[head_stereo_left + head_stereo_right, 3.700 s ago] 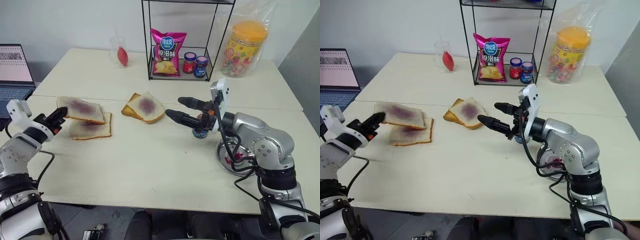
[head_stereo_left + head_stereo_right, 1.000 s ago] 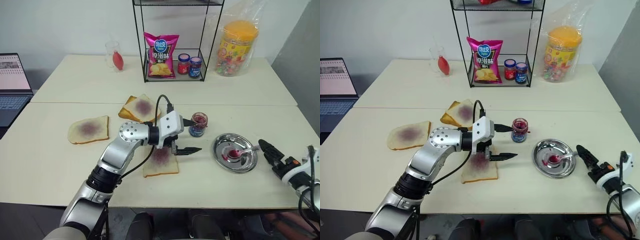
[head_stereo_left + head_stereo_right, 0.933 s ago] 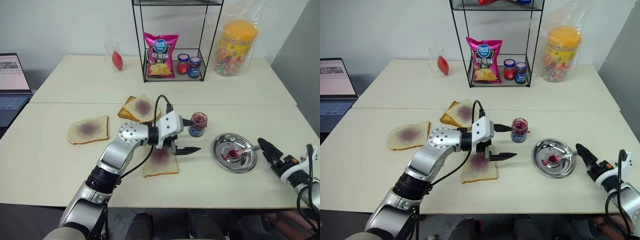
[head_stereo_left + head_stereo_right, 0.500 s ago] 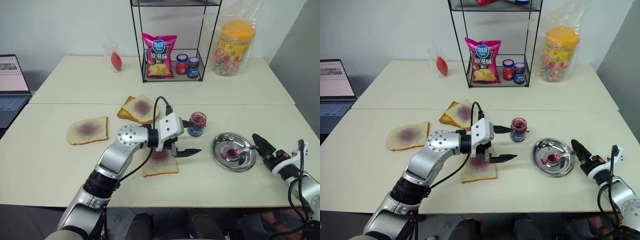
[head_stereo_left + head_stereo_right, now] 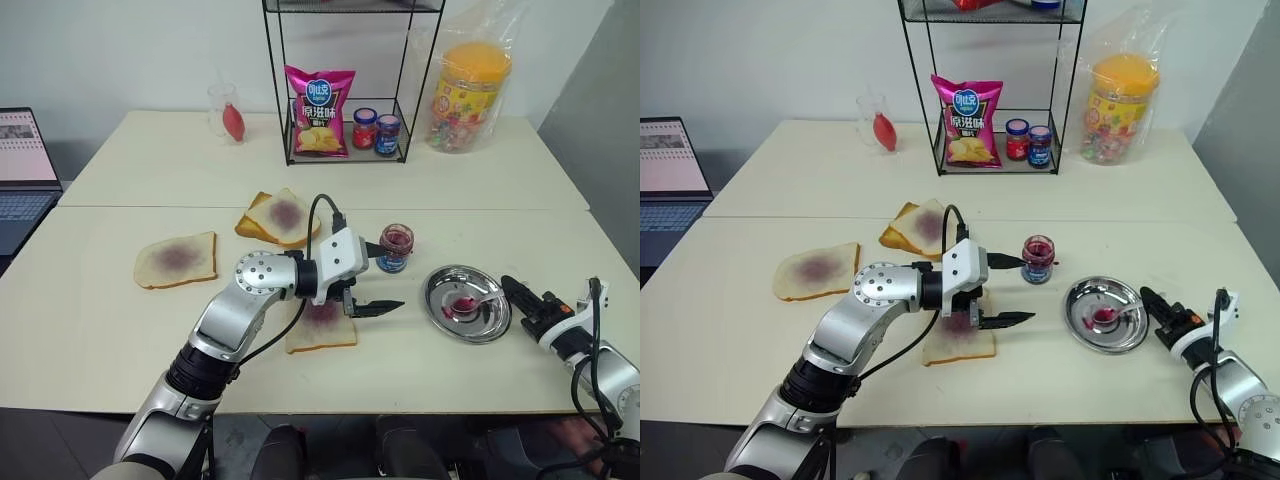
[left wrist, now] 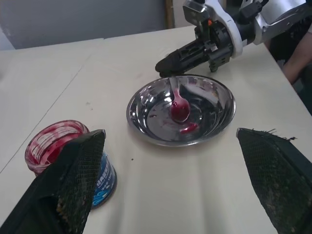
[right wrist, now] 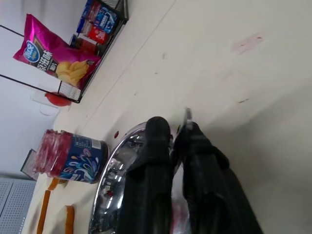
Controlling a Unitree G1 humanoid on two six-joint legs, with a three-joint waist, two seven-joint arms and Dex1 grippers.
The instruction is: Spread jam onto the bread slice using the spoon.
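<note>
The right gripper [image 6: 163,68] has just closed on the spoon [image 6: 178,103] handle at the dish [image 5: 440,318] rim near the table's right edge, so scooping jam [image 5: 396,240] can follow. The left gripper [image 5: 374,280] hangs open above the bread [image 5: 322,328] near the front edge

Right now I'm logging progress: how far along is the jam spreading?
Not begun, though the bread slice already carries a purple stain. In hand: the right gripper has shut on the spoon handle at the rim of the steel dish, bowl inside. The left gripper hangs open above the slice. Left: scoop jam and spread.
</note>
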